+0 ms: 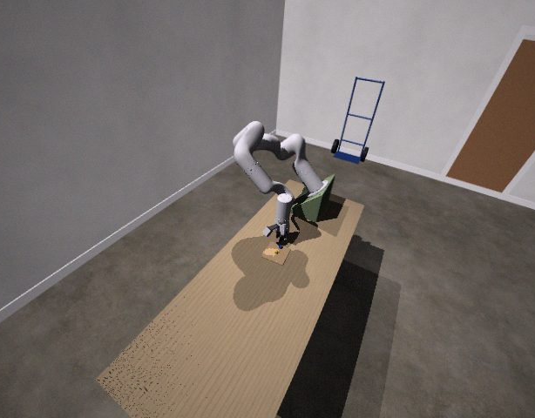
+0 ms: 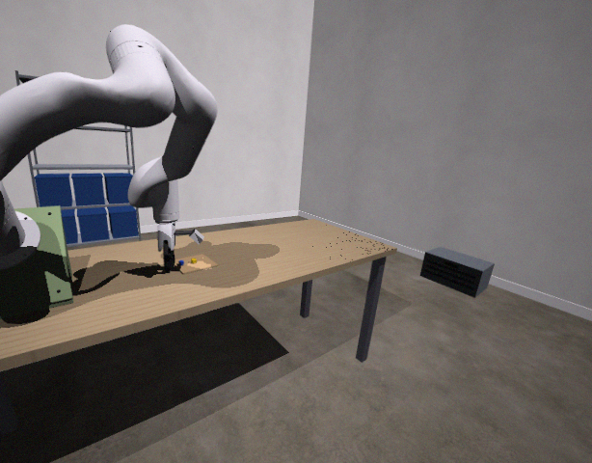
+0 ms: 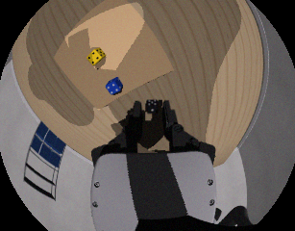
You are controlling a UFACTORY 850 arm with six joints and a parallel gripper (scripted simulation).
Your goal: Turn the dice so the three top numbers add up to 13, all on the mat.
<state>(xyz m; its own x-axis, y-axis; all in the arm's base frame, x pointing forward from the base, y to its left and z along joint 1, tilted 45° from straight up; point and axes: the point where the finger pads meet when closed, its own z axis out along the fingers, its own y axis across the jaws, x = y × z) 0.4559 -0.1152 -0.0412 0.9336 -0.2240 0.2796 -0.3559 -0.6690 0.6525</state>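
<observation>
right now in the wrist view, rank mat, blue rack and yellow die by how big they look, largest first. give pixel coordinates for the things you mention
1. mat (image 1: 283,258) (image 2: 189,270) (image 3: 137,72)
2. blue rack (image 2: 136,197) (image 3: 26,166)
3. yellow die (image 1: 276,252) (image 2: 194,260) (image 3: 95,57)
</observation>
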